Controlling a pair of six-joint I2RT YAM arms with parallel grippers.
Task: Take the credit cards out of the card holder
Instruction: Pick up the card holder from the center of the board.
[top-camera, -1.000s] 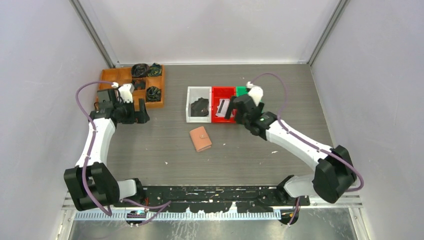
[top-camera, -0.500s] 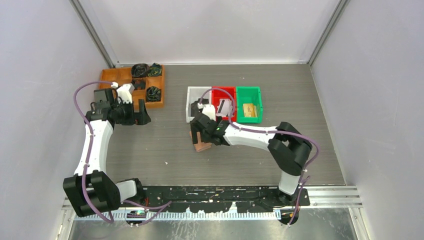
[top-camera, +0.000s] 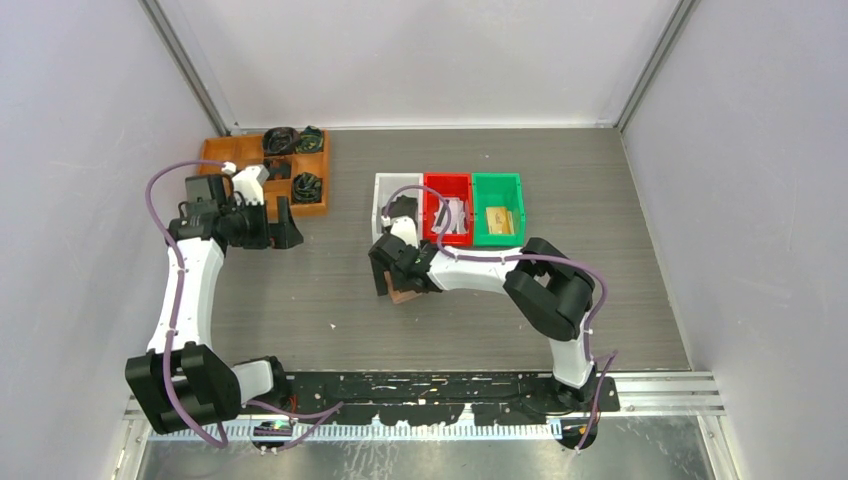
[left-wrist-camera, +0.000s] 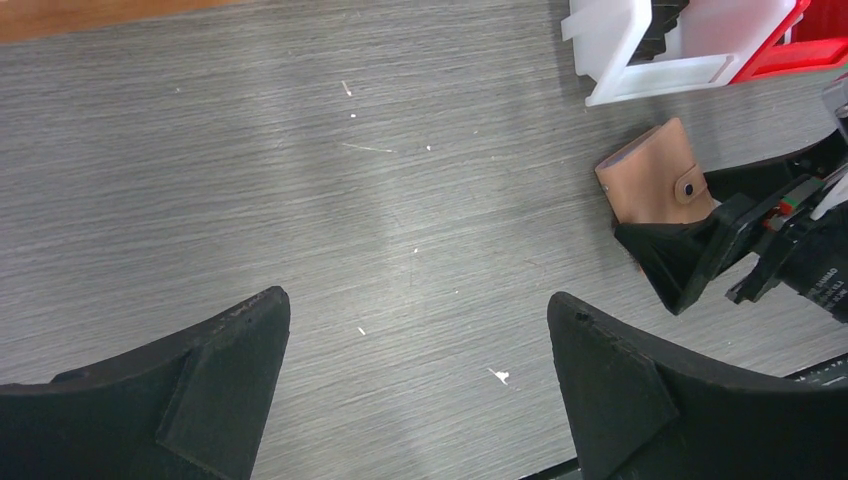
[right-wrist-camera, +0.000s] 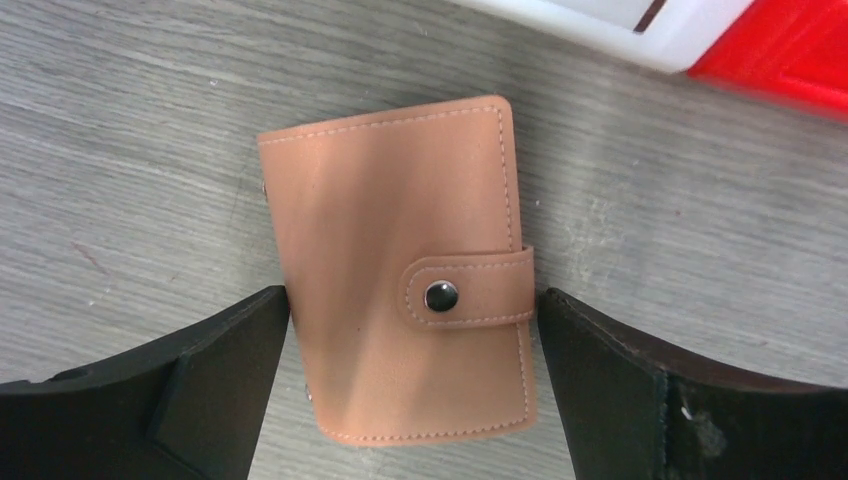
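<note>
Card holder (top-camera: 405, 294), tan with its snap strap fastened, lies flat on the grey table (top-camera: 300, 300) near the white bin (top-camera: 378, 212), partly under the right gripper (top-camera: 387, 272). The left gripper (top-camera: 283, 225) hangs beside the orange tray (top-camera: 215, 152).

Left wrist view: jaws wide above the tabletop.

Right wrist view: jaws wide, straddling the holder; contact unclear.

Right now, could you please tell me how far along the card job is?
Possibly done: a pale card-like item lies in the red bin and a gold item in the green bin. In hand: the right gripper is open, its fingers either side of the tan card holder, not gripping. Left to do: the strap is snapped shut, so opening it and pulling cards remain.
</note>
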